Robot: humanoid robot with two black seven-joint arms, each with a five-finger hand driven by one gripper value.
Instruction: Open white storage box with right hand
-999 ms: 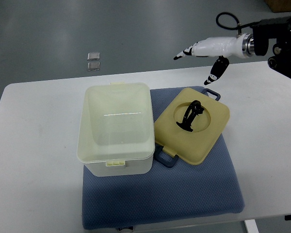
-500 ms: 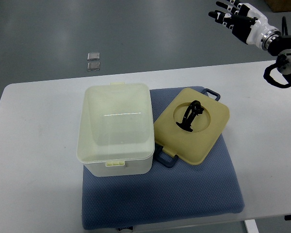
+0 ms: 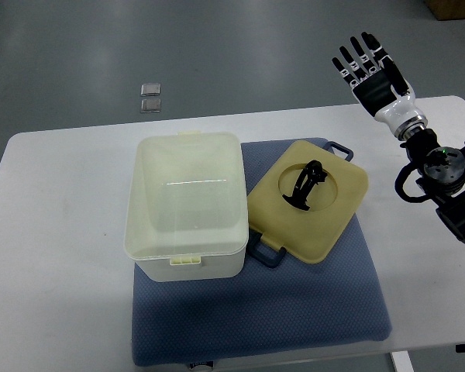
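The white storage box [image 3: 184,203] stands on a blue mat [image 3: 294,310] at the left of centre, with no lid on it. Its cream lid [image 3: 310,201] lies flat on the mat just right of the box, black handle [image 3: 304,184] up. My right hand [image 3: 370,71] is held up beyond the table's far right edge, palm showing, fingers spread and holding nothing. It is well clear of both box and lid. The left arm does not show.
The white table [image 3: 54,256] carries the mat; bare surface lies to the left and right of it. Two small square plates [image 3: 149,98] lie on the grey floor beyond the far edge.
My right hand has turned from a sideways pose near the lid's far corner to an upright, fingers-spread pose, and the forearm has swung down to the right side of the table.
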